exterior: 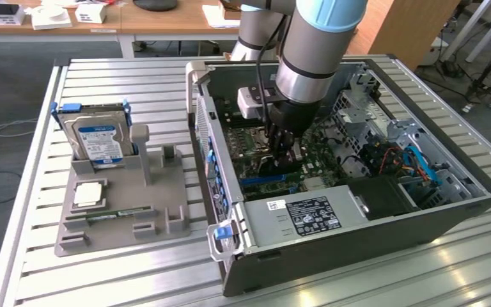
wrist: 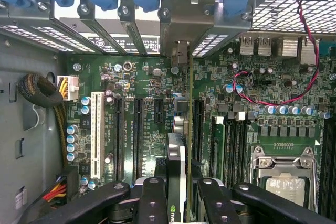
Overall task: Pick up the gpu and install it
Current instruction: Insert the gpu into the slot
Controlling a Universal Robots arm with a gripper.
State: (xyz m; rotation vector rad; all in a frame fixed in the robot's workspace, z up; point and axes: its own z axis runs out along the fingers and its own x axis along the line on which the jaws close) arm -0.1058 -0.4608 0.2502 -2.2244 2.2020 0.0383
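Claw (wrist: 179, 192) clamped on gpu (wrist: 176, 150), card edge-on and upright over motherboard (wrist: 149, 80) slots, inside pc case (exterior: 357, 236) on bench (exterior: 23, 192). Card's lower edge hidden behind its own body, so seated or just above slot, can't tell. In exterior view arm (exterior: 314, 57) blocks most of card.

On the table (exterior: 100, 70), the holder (exterior: 117, 185) sits at the exterior view's left and the computer case (exterior: 339, 249) at its right. The hard drive (exterior: 100, 141) stands at the holder's far end. The gpu (wrist: 176, 153) stands edge-on over the motherboard (wrist: 147, 77), clamped in the gripper (exterior: 284, 157).
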